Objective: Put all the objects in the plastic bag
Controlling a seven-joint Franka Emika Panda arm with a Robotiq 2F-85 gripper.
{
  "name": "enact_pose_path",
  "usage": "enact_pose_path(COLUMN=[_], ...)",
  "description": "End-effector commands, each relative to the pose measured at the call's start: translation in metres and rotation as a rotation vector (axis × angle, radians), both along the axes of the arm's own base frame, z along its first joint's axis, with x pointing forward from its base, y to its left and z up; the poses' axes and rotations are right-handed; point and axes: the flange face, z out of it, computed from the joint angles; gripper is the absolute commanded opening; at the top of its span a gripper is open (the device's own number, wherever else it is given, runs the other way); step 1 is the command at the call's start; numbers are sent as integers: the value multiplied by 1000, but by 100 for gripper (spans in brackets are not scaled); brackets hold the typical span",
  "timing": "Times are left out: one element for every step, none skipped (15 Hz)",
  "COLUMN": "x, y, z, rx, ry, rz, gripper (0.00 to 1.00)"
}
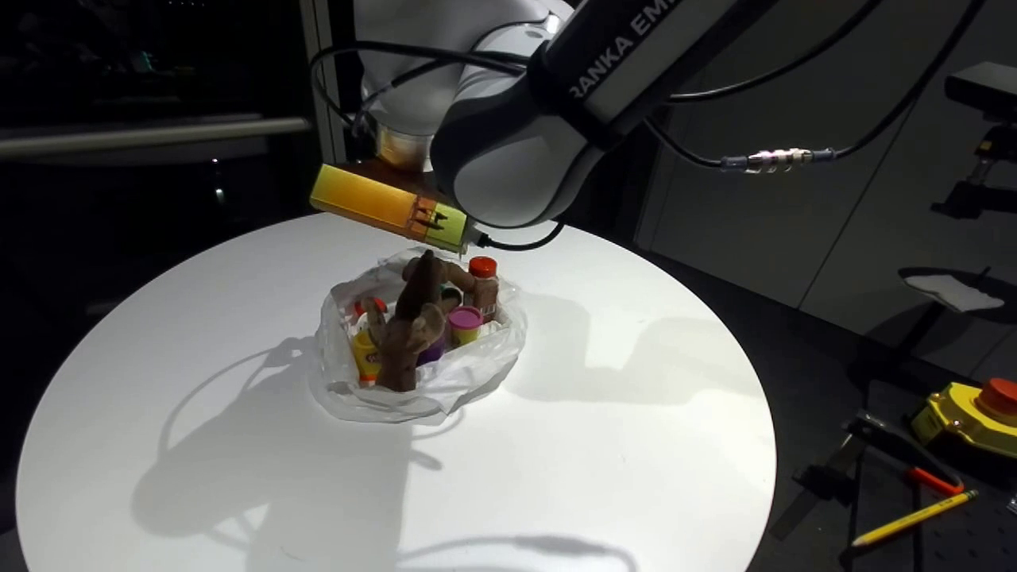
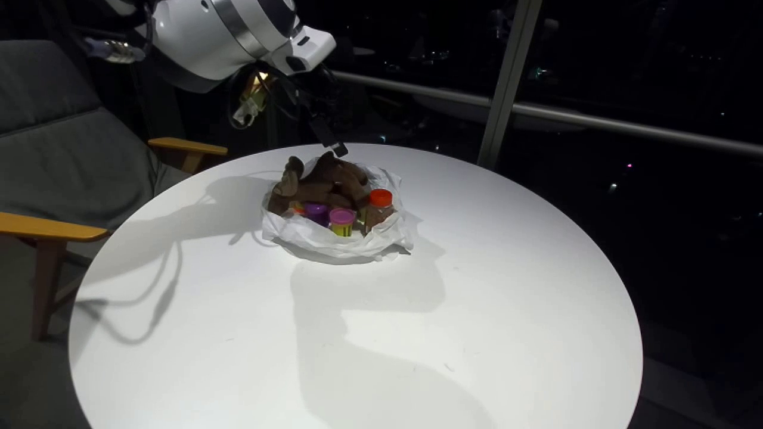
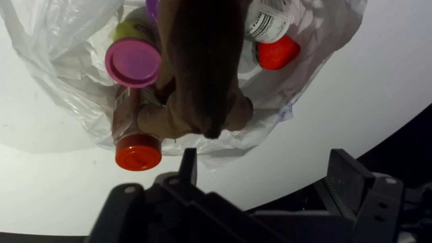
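Claw (image 3: 265,155) spread wide in the wrist view, with fingers (image 3: 347,182) well apart near the rim of a crumpled translucent plastic bag (image 3: 74,37). Inside, a brown plush animal (image 3: 206,67) across the middle, a red-capped bottle (image 3: 138,157), a pink-lidded Play-Doh tub (image 3: 133,62), a strawberry (image 3: 278,52) and a white labelled container (image 3: 270,22). In an exterior view, the bag resting on a round white desk (image 1: 604,477), with a purple tub (image 1: 431,352) also inside; yellow pencil (image 1: 914,519) well apart. In an exterior view, dark fingers near the plush animal; grey armchair (image 2: 65,137) beside the desk.
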Motion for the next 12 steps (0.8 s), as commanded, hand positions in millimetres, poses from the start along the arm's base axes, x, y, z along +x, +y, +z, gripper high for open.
enact_pose_path(x=[1, -1, -4, -8, -13, -20, -26, -34, -43, -52, -63, -77], y=[6, 9, 11, 13, 15, 17, 18, 18, 20, 20, 19, 19], z=[32, 42, 52, 63, 75, 87, 99, 110, 118, 126, 132, 134], rx=[-18, -41, -57, -79, -103, -114, -125, -131, -145, -154, -160, -146], ry=[-42, -28, -7, 13, 46, 97, 133, 175, 217, 251, 276, 304], rz=[21, 42, 71, 101, 146, 197, 236, 274, 310, 341, 371, 425], gripper=[100, 100, 100, 100, 100, 100, 100, 100, 100, 100, 100, 100])
